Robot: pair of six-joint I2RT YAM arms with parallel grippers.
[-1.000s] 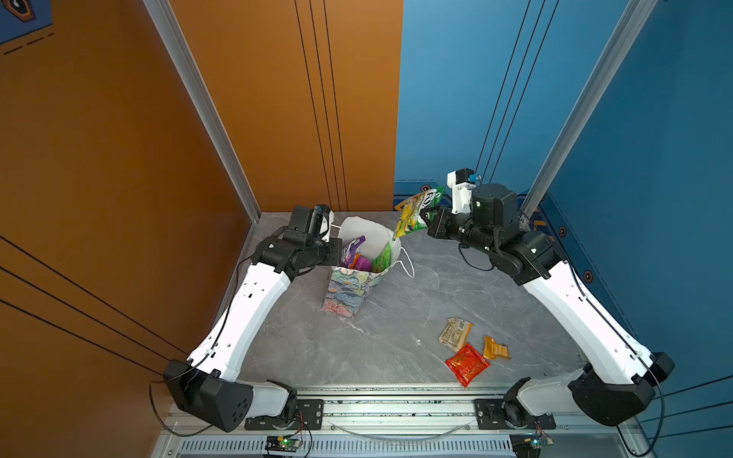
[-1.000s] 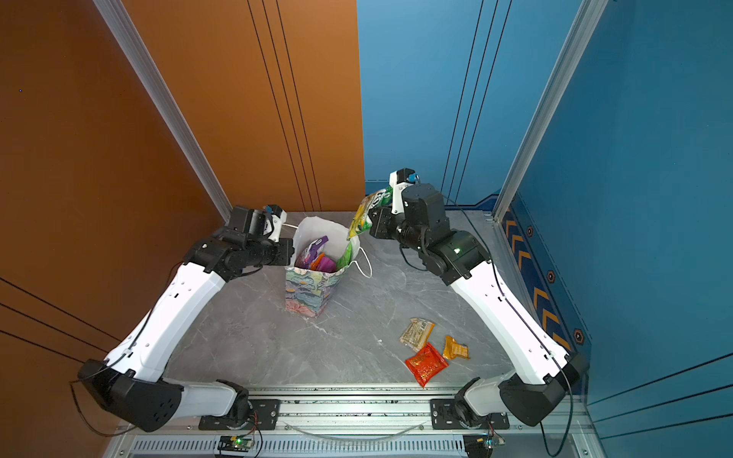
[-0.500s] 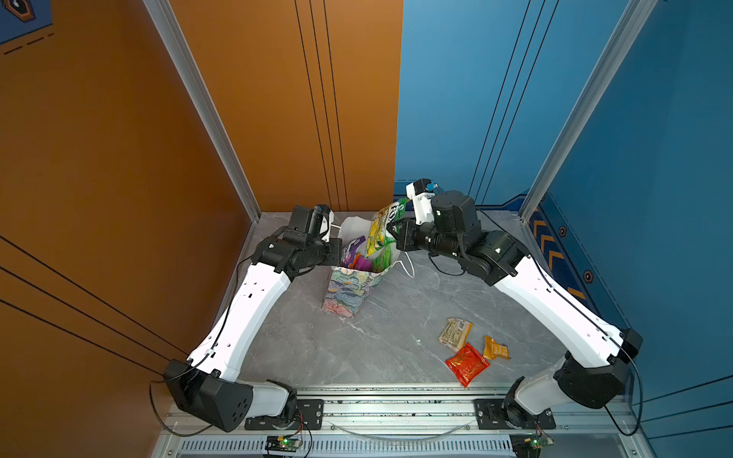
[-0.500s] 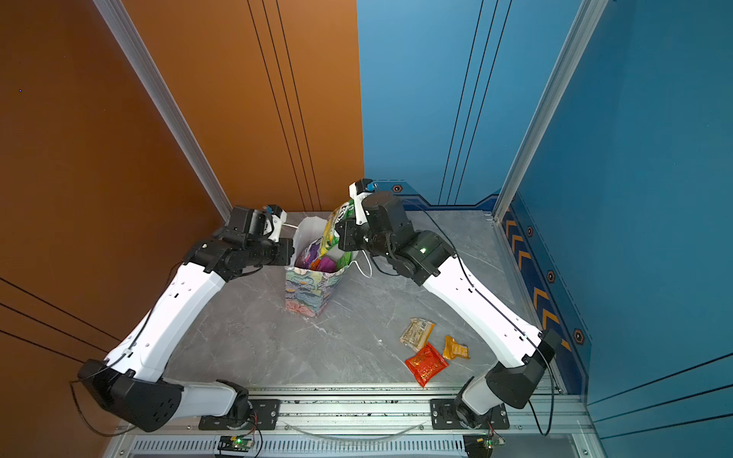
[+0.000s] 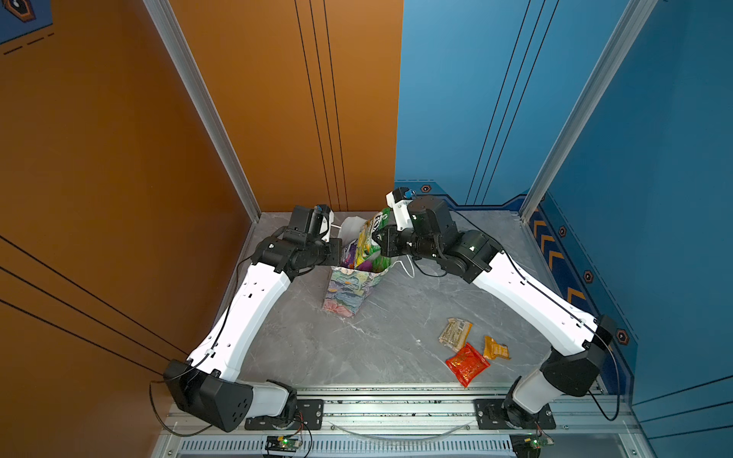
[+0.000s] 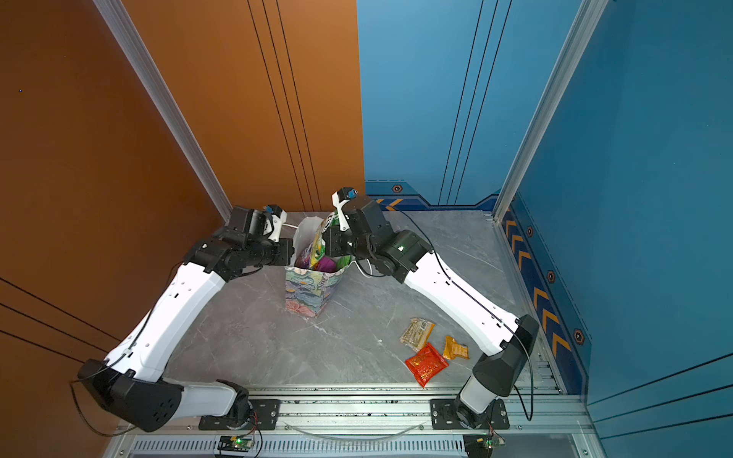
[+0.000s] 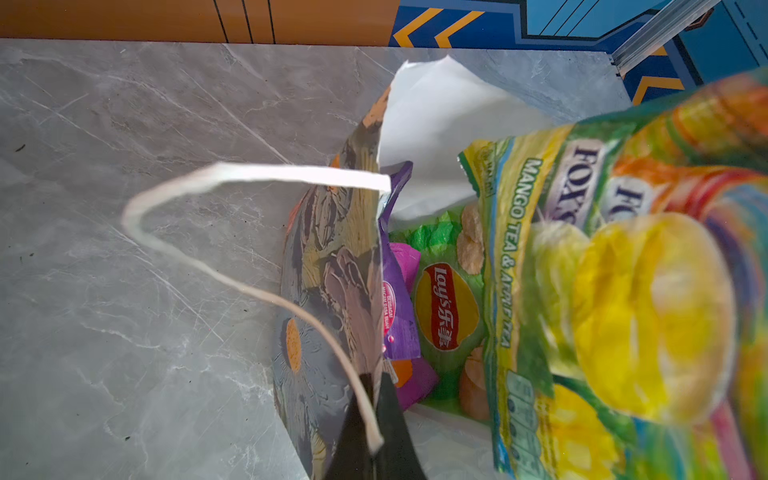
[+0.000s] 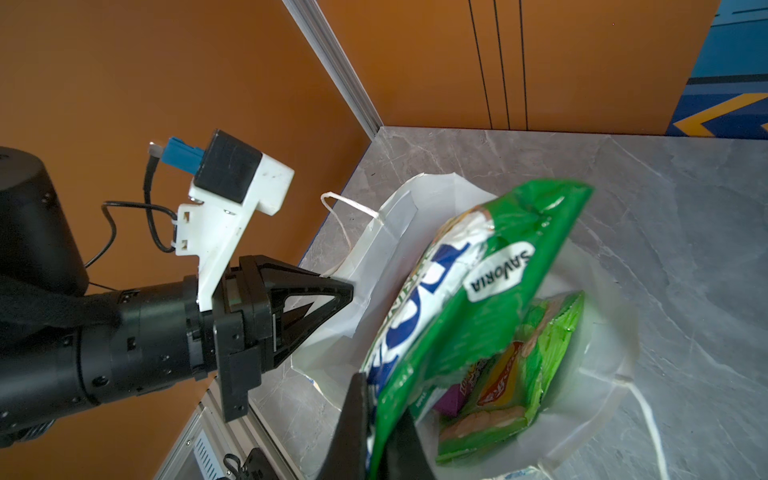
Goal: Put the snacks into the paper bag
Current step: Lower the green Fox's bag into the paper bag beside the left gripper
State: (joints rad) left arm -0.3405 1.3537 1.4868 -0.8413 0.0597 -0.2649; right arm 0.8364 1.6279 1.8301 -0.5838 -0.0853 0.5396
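The floral paper bag (image 5: 349, 285) (image 6: 309, 289) stands open at the back of the table. My left gripper (image 7: 376, 415) is shut on the bag's left rim, also seen in the right wrist view (image 8: 347, 291). My right gripper (image 8: 374, 424) is shut on the edge of a yellow-green Fox's packet (image 8: 478, 282) (image 7: 623, 291), which hangs tilted over the bag's mouth (image 5: 369, 242) (image 6: 319, 242). Inside the bag lie a green Lay's packet (image 7: 446, 307) and a purple packet (image 7: 399, 316). A tan packet (image 5: 455, 334), a red packet (image 5: 467, 364) and an orange packet (image 5: 496, 349) lie on the table at the front right.
The bag's white cord handle (image 7: 208, 232) loops out over the grey marble tabletop (image 5: 377, 349). Another handle (image 5: 408, 267) hangs on the bag's right side. Orange and blue walls close in the back and sides. A metal rail (image 5: 396, 408) runs along the front.
My right arm swung left with the Fox's packet, from the back middle to over the bag's mouth. The left arm and the bag stayed put.
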